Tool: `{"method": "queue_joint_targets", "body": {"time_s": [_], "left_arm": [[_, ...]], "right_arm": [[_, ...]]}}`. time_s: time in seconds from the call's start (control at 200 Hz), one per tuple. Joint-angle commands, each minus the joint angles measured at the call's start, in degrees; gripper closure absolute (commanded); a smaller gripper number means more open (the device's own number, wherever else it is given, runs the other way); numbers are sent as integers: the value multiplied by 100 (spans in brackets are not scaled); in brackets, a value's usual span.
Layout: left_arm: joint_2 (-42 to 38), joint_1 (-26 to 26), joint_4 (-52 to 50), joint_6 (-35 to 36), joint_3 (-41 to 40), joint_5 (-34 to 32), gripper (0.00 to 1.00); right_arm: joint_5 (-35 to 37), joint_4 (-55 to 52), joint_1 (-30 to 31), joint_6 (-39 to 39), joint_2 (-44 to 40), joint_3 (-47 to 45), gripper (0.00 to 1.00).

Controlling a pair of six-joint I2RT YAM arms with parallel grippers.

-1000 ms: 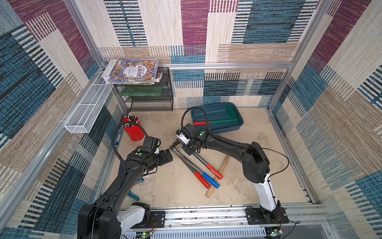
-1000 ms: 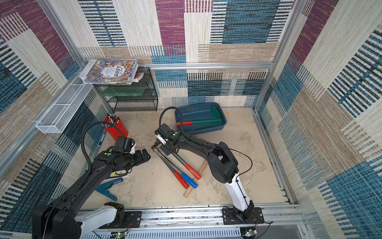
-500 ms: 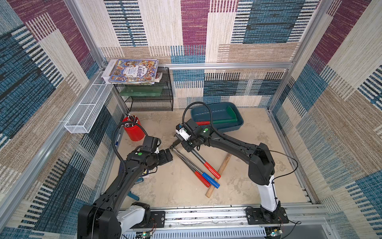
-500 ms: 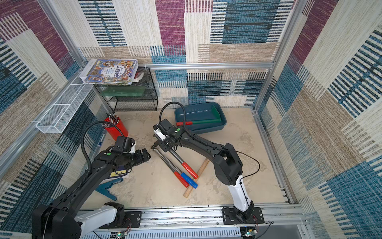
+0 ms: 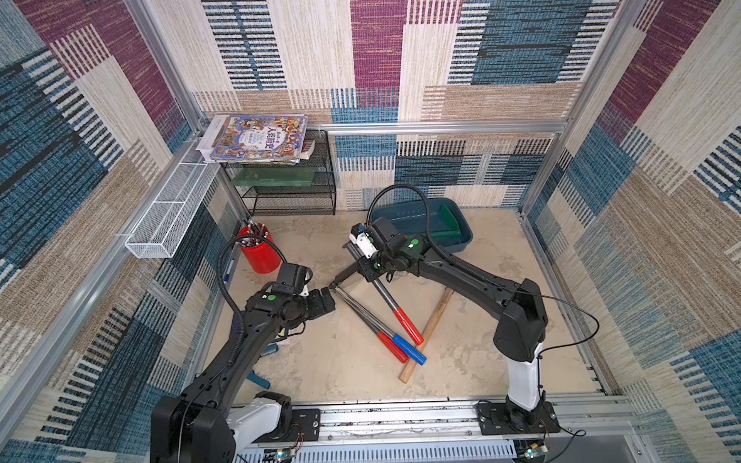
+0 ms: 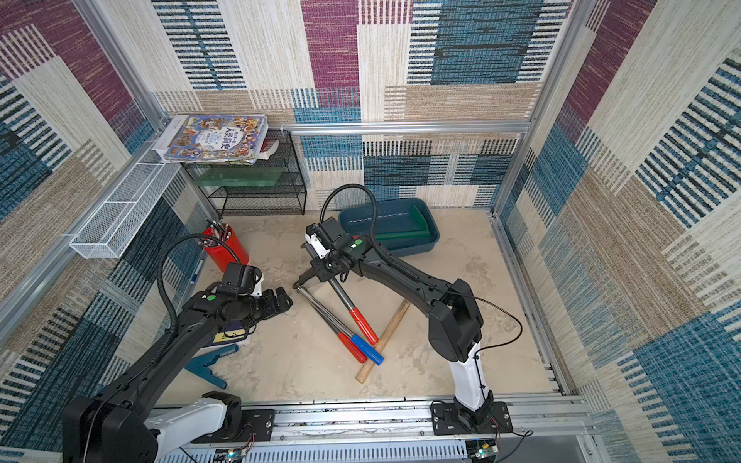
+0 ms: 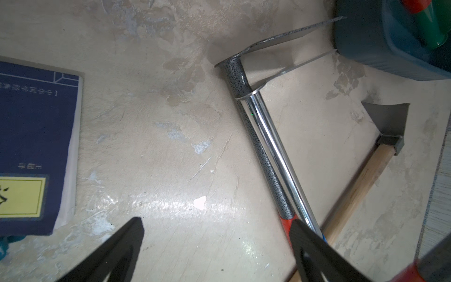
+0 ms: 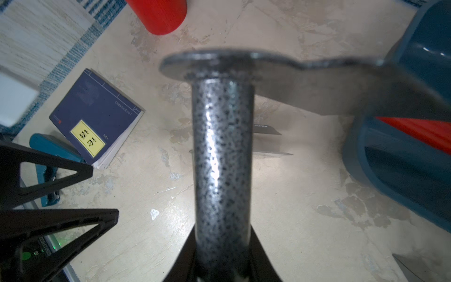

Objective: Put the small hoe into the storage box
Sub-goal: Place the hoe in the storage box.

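My right gripper (image 5: 372,267) is closed around the speckled grey shaft of the small hoe (image 5: 385,296). In the right wrist view the two fingers (image 8: 181,258) press the shaft from both sides. The hoe is tilted. Its head is high, next to my wrist, and its red grip points down toward the tools that lie on the tabletop (image 5: 341,360). I cannot tell if the red grip touches them. The hoe is outside the storage box (image 5: 451,245), near the corner of the box that is closest to my right gripper. My left gripper (image 5: 325,301) is wide open and holds nothing. It hangs over the tabletop, just beside the heads of a chrome tool (image 7: 275,146) and a second speckled tool (image 7: 262,156).
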Motion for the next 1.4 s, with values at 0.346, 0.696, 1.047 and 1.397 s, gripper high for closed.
{"method": "queue_joint_targets", "body": {"time_s": [0.346,0.696,1.047,1.397], "left_arm": [[-42,-7,160,139,79,1,3],[-107,-157,256,301,181,-182,3],[-16,-522,238,416,315,-555,3],[225,-910,241,697,557,-805,3]], "right_arm": [[419,602,-382,1188,-240,105,100],[350,589,-903,2083,-205,291,100],[505,464,-1318,2945,-105,592,100],[704,105,-1701,3721,185,969,100]]}}
